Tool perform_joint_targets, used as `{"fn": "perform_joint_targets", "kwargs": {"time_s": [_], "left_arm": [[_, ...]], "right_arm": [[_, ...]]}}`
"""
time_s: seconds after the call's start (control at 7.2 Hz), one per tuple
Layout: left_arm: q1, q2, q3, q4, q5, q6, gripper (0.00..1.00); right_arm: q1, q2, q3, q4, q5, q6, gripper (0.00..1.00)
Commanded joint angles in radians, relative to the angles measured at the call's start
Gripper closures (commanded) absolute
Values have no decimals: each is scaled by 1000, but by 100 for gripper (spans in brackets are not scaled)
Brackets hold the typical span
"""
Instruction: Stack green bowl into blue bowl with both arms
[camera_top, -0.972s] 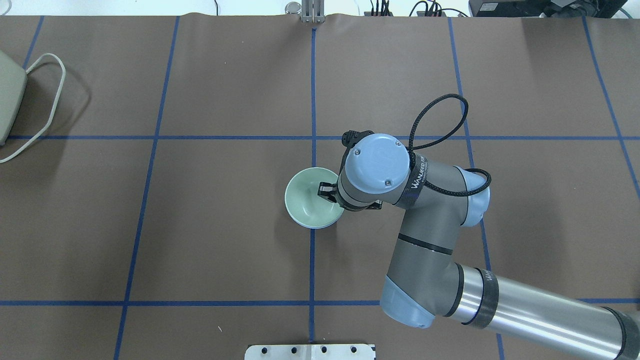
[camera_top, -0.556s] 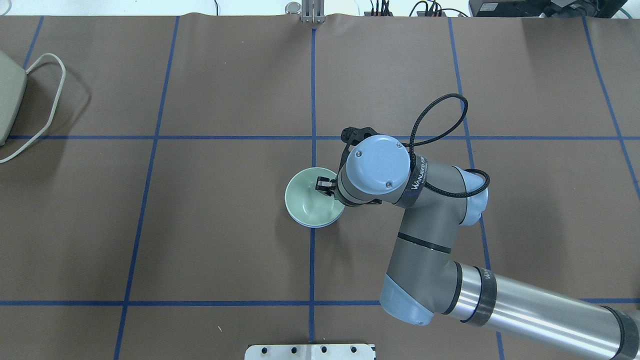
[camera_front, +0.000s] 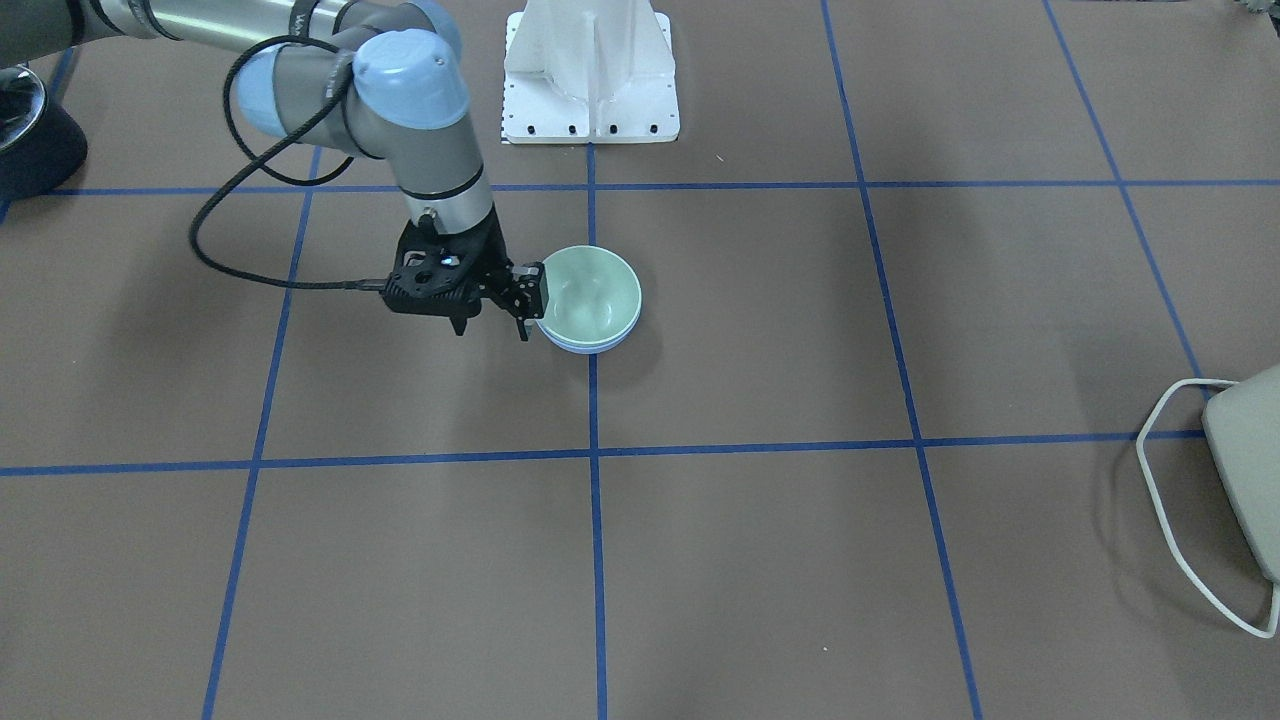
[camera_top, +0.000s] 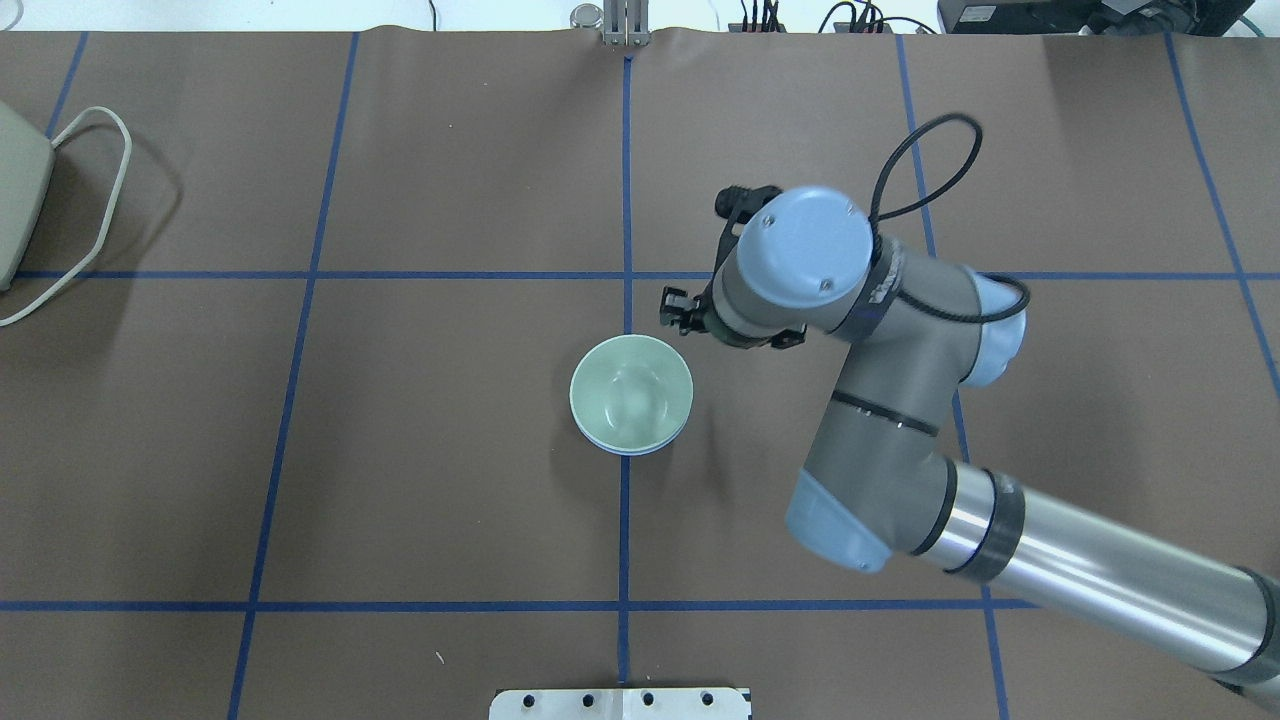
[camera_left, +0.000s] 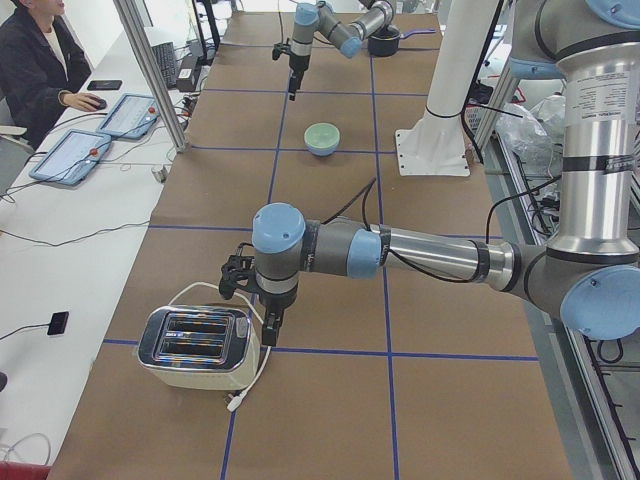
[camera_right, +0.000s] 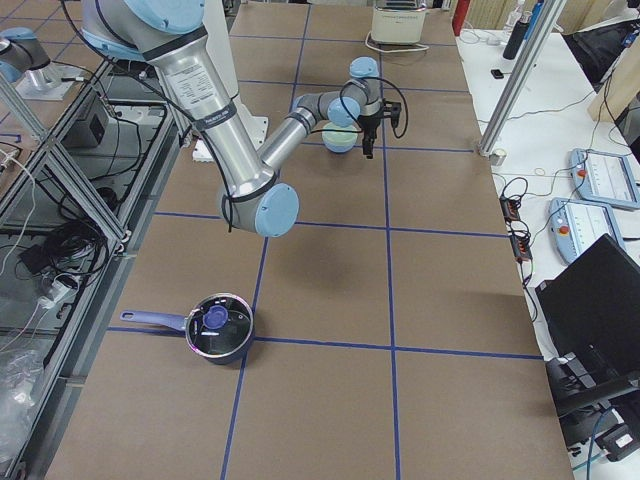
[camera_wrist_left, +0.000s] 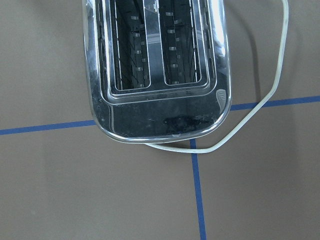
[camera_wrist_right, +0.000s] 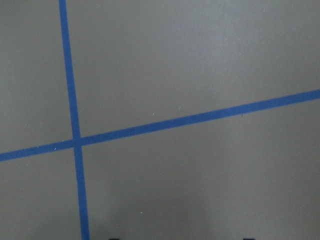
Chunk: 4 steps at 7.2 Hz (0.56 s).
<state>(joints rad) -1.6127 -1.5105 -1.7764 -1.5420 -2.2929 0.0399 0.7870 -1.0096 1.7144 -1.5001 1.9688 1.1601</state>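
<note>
My right gripper (camera_top: 678, 310) has lifted out of the green bowl (camera_top: 631, 393), jaws apart and empty, because the bowl now sits nested in the blue bowl (camera_top: 632, 451). The stack looks done. Left gripper (camera_left: 268, 325) is parked over the toaster (camera_left: 195, 345), empty, whether open or closed unreadable.

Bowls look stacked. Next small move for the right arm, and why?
Probably lift the right tool straight up and away from the stack. The pale mint-green plastic bowl already sits nested in the periwinkle-blue plastic bowl, with only a blue rim showing beneath it. The tool is open, empty and off the rim in the overhead view, so nothing seems left to grasp.
</note>
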Motion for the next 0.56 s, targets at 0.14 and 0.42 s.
{"fn": "perform_joint_targets", "kwargs": {"time_s": [0.14, 0.42], "left_arm": [[4, 7, 29, -3, -60, -9, 1], [2, 56, 46, -1, -50, 0, 1]], "right_arm": [[304, -166, -71, -2, 203, -484, 0], [417, -318, -76, 4, 241, -682, 0]]}}
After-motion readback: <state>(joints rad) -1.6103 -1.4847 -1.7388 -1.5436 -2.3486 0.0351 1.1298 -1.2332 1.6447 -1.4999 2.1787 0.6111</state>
